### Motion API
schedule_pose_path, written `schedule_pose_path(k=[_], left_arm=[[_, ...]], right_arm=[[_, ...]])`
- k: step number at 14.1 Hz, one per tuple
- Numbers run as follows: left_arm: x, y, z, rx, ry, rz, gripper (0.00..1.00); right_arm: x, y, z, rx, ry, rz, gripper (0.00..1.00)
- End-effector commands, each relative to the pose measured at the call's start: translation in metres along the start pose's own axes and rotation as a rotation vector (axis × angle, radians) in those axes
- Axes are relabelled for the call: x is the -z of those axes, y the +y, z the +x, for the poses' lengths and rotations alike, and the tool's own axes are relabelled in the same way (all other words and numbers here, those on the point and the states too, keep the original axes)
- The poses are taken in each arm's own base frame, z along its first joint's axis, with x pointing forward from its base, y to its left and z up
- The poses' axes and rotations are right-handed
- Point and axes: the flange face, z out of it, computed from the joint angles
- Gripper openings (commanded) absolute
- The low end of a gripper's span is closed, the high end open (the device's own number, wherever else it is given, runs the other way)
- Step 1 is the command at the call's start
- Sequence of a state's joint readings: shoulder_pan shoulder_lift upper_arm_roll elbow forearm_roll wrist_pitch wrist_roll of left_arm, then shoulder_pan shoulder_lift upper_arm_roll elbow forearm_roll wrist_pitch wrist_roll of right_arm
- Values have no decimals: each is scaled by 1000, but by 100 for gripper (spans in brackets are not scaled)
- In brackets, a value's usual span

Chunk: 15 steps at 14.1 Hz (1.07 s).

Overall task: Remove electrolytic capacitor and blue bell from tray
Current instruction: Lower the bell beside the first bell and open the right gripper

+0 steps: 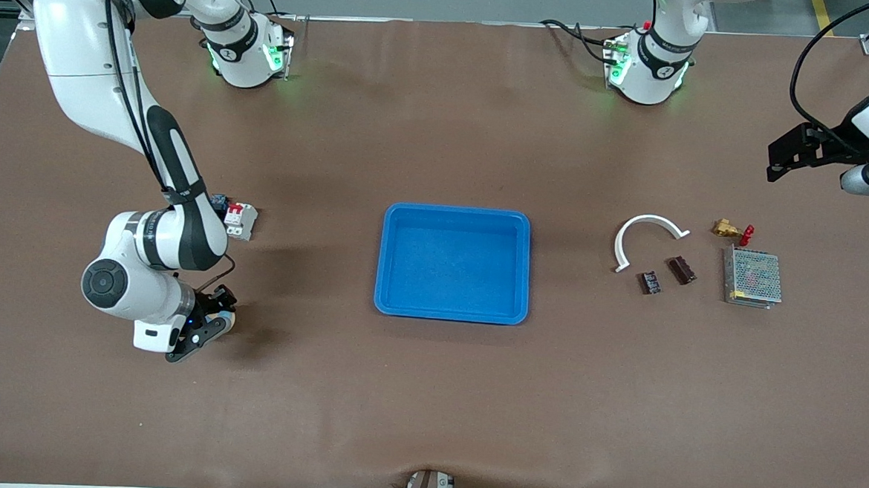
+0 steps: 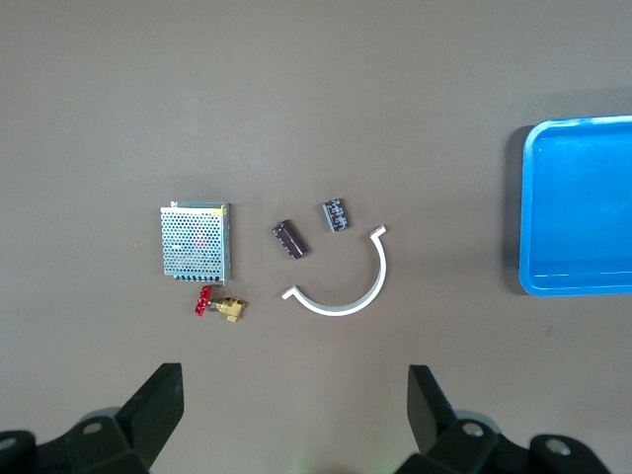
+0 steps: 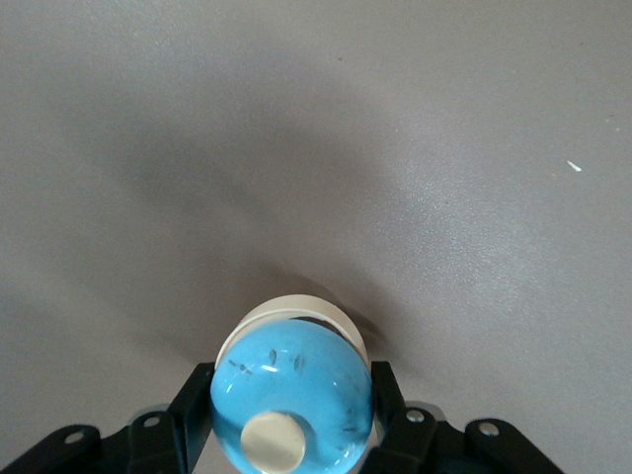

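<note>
The right gripper (image 1: 203,332) sits low over the counter (image 1: 426,407) toward the right arm's end, at about eight o'clock from the blue tray (image 1: 451,312). Its fingers (image 3: 387,395) are clamped on the one blue bell (image 3: 291,395), whose cream button points up at the wrist camera, with the pale base ring below it.

The left gripper (image 2: 293,420) hangs high over the left arm's end of the counter with its fingers (image 2: 430,400) spread wide and holding nothing.

One dark capacitor (image 1: 681,269) lies flat at three o'clock from the tray, its long axis running roughly from ten to four o'clock. Just beside it lies one small black module (image 1: 651,282). Around them are one white curved strip (image 1: 647,236), one brass valve with a red handle (image 1: 730,230) and one mesh-covered power supply (image 1: 752,278). One white-and-red breaker (image 1: 239,220) lies by the right arm.
</note>
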<state>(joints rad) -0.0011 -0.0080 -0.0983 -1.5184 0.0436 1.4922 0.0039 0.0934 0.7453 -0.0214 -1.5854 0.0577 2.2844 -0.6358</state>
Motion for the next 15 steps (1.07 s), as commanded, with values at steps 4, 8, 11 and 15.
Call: schedule_pose_path(k=[4, 8, 11, 15], left_arm=[[12, 4, -10, -11, 0, -28, 100], [11, 1, -10, -5, -3, -29, 100], [11, 1, -10, -5, -3, -29, 100], [11, 1, -9, -5, -2, -30, 100]], right_arm=[[-4, 11, -9, 30, 19, -6, 49], [-5, 11, -9, 29, 20, -5, 49], [-6, 10, -8, 30, 25, -8, 49], [-10, 11, -9, 19, 27, -1, 73]])
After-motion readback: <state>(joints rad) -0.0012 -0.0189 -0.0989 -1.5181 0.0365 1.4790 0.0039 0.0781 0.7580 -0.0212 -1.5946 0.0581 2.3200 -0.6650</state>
